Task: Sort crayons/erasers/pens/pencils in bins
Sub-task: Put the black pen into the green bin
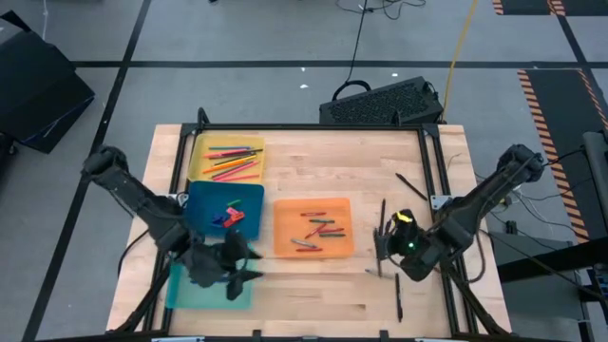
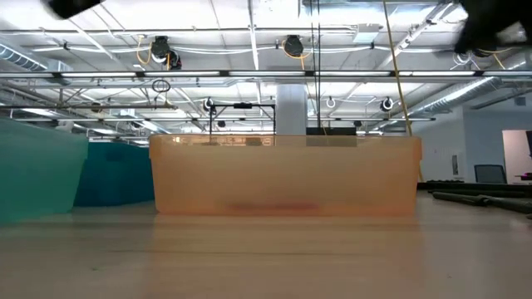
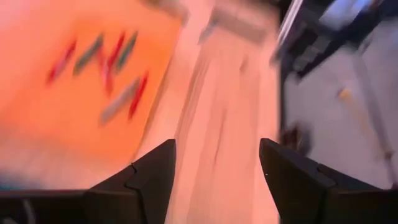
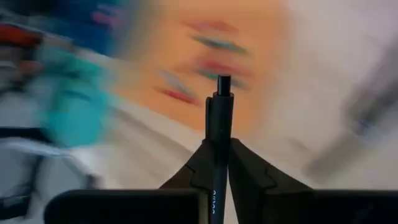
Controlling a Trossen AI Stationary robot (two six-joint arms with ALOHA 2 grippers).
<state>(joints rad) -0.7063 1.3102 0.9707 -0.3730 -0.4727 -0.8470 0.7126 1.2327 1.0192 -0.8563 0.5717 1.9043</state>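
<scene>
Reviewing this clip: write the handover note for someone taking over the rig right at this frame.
Right gripper: shut on a black pen, to the right of the orange bin.
Left gripper: open and empty, over the teal bin.
Done: pencils in the yellow bin, erasers in the blue bin, crayons in the orange bin.
Left: bin the held pen, then the loose pens lying on the table's right side. Whether the teal bin holds anything cannot be told; the left arm covers it.
</scene>
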